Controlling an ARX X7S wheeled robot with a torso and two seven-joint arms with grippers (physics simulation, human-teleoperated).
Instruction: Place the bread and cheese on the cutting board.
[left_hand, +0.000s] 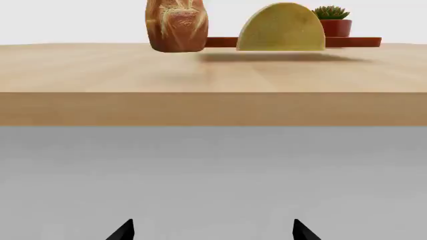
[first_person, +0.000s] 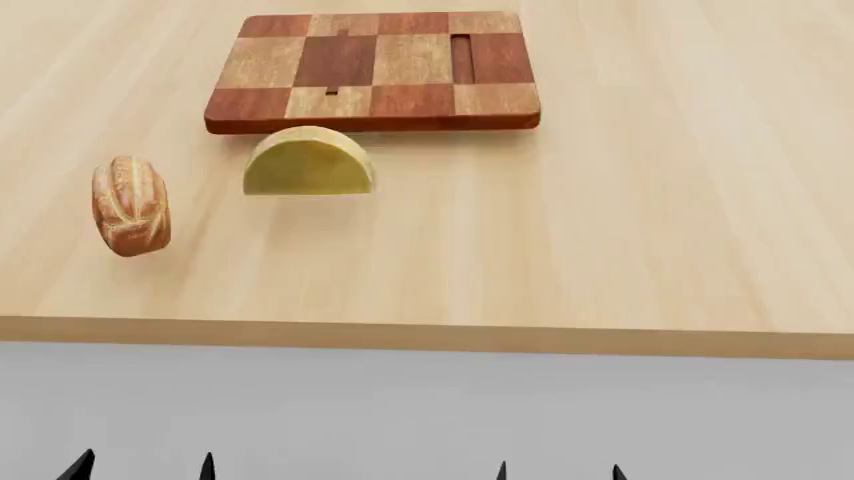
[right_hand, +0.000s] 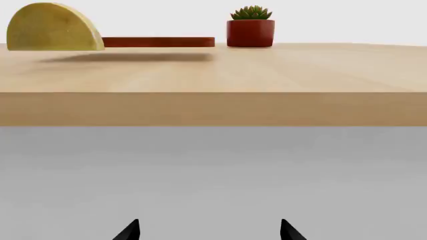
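Observation:
The bread (first_person: 131, 204), a striped golden-brown loaf, lies on the wooden table near its left front; it also shows in the left wrist view (left_hand: 177, 25). The cheese (first_person: 308, 163), a pale yellow half-disc, lies just in front of the checkered cutting board (first_person: 374, 70), close to its front edge; it shows in both wrist views (left_hand: 281, 28) (right_hand: 53, 27). The board's edge shows as a red strip (right_hand: 159, 42) (left_hand: 353, 42). My left gripper (first_person: 144, 467) (left_hand: 213, 231) and right gripper (first_person: 558, 470) (right_hand: 210, 231) are open and empty, below and in front of the table edge.
A dark red pot with a green succulent (right_hand: 251, 29) stands at the far side of the table, also in the left wrist view (left_hand: 332, 22). The table's front edge (first_person: 427, 336) lies between my grippers and the objects. Grey floor lies below.

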